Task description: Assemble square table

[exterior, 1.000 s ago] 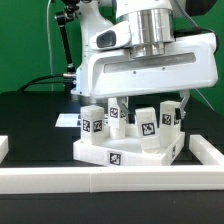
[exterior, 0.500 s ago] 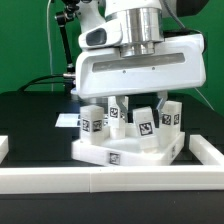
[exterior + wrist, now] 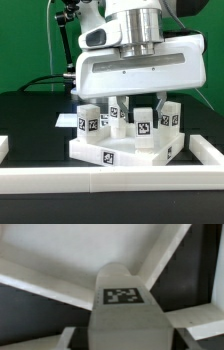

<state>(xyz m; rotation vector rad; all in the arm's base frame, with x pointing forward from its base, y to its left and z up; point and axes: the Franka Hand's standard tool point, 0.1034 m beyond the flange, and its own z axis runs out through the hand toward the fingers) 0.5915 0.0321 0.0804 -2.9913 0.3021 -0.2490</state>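
Observation:
The square table top (image 3: 100,153) lies upside down on the black table, with several white tagged legs standing on it. My gripper (image 3: 136,105) hangs straight above it and is shut on the middle leg (image 3: 141,122). In the wrist view this leg (image 3: 125,308), tag facing the camera, runs between my fingers (image 3: 76,333) down to the top's white underside (image 3: 70,252). Another leg (image 3: 88,120) stands at the exterior view's left and one (image 3: 168,118) at its right. The held leg's foot is hidden.
A long white rail (image 3: 110,180) runs along the front, with a rail piece (image 3: 205,150) at the exterior view's right and a white block (image 3: 3,148) at its left. The marker board (image 3: 64,120) lies behind the table top. A cable runs behind.
The hand moved a little sideways at the same height. Since then the table top and its legs have shifted a little toward the exterior view's left.

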